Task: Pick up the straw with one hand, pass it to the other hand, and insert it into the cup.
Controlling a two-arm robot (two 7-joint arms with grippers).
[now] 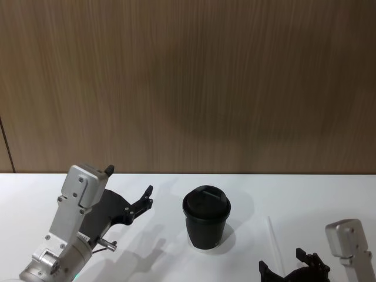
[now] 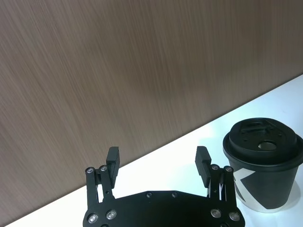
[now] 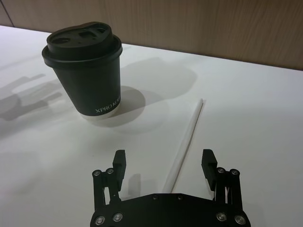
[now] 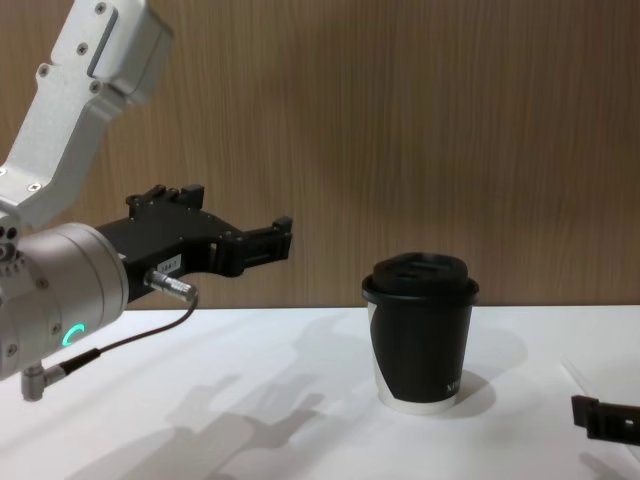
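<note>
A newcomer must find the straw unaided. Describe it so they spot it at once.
On the white table in front of the wood-panelled wall stands a black lidded cup. To the robot's right of it, by the open right gripper, the straw lies flat on the tabletop. It is the one thin, straight, white thing there, pale against the table beside the squat black cup.

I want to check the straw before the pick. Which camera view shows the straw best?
The right wrist view: the whole straw lies flat on the table, close to the open right gripper. The head view shows it as a faint thin line right of the cup.
</note>
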